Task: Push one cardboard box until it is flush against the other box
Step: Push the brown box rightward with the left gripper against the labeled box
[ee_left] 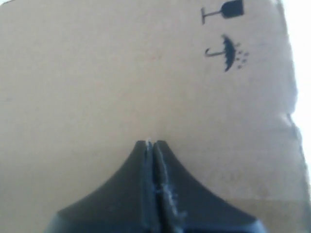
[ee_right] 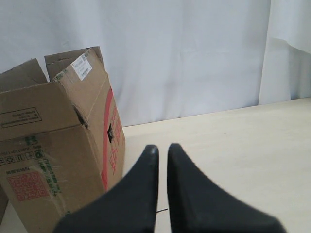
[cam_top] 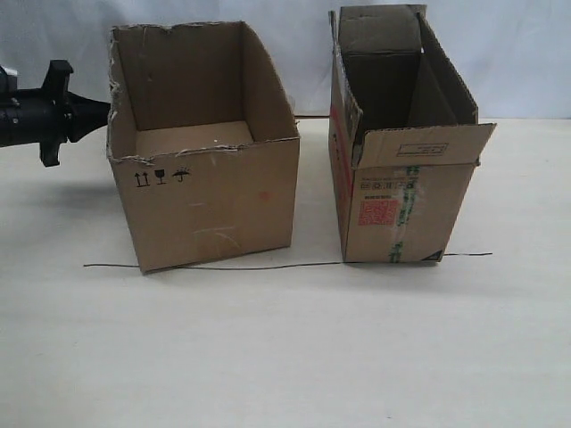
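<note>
The cardboard box, wide with ragged top edges and black handling symbols, stands left of centre on the table. My left gripper is shut, its tip against the upper part of that box's left wall. In the left wrist view the shut gripper presses on the cardboard box, near the umbrella symbol. The other box, taller with a red label and green-striped tape, stands to the right, a narrow gap apart. My right gripper holds nothing, with only a thin slit between its fingers, beside the other box.
A thin black line runs across the pale table along the front of both boxes. A white curtain hangs behind the table. The right arm does not show in the exterior view.
</note>
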Motion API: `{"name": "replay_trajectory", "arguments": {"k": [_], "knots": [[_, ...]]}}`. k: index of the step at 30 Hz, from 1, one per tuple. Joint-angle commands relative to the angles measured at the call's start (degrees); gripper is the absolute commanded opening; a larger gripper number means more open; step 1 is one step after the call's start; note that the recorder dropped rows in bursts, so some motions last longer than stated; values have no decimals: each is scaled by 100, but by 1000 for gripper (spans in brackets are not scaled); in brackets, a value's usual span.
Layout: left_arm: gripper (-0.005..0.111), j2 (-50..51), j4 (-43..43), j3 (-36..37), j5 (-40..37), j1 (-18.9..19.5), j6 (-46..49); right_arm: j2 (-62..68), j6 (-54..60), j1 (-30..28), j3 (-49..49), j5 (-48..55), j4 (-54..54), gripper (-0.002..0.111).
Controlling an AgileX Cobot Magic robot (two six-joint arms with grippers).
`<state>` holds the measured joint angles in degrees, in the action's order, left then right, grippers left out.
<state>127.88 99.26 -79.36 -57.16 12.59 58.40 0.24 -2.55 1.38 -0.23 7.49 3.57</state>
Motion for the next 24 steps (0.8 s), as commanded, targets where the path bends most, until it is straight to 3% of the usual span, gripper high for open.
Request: {"name": "replay_trajectory", "arguments": {"k": [1, 16, 24], "knots": [[0, 155, 69, -203, -337, -66, -72, -24, 44, 7, 23, 2, 6, 5], [0, 558, -136, -472, -1280, -333, -166, -24, 44, 7, 23, 2, 6, 5], [0, 558, -201, -472, -1101, -322, -275, -24, 44, 7, 23, 2, 6, 5]]}}
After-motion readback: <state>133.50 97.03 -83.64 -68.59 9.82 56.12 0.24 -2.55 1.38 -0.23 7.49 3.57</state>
